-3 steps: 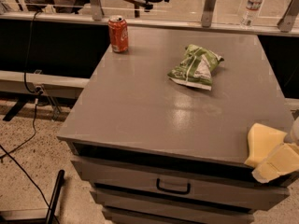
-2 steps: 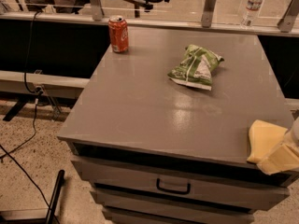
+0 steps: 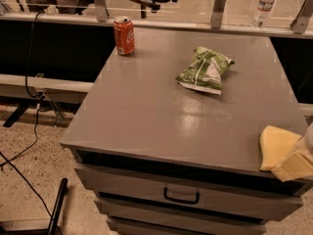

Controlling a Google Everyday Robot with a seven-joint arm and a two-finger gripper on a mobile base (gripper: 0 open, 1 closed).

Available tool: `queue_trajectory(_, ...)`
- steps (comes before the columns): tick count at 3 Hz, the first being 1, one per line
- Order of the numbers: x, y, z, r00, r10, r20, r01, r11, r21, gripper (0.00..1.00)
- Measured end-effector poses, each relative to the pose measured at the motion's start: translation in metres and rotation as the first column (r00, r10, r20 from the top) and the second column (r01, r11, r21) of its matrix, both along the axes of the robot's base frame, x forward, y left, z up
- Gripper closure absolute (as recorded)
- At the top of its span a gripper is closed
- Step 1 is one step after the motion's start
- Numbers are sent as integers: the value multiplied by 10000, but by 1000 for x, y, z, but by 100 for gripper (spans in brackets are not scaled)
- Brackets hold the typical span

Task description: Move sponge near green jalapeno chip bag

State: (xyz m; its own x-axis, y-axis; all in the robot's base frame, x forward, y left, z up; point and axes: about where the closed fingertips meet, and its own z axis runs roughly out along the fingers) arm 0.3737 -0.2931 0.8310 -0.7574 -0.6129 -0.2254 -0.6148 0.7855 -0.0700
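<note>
Grey cabinet surface (image 3: pixel 146 111): pale yellow wavy-edged foam sponge (image 3: pixel 275 142) sits well front-right of the crinkled green jalapeno chip bag (image 3: pixel 204 70), the gripper (image 3: pixel 293 166) just beside it, closure impossible to tell. Likely light, squashy: pinch mid-block.

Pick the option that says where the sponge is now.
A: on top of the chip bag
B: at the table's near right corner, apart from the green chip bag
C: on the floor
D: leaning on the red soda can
B: the sponge is at the near right corner of the table, beside the pincer at the view's right edge, well apart from the green jalapeno chip bag.
</note>
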Motion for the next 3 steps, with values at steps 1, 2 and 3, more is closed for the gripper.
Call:
queue_trajectory(1,0,0,0,10000,7,5,-7,10000,-6,100)
queue_trajectory(2,4,1,2,9999,140,-7,-140,9994,311,100)
queue_trajectory(3,19,2,5,9983,538,-220,-514,9938,990,100)
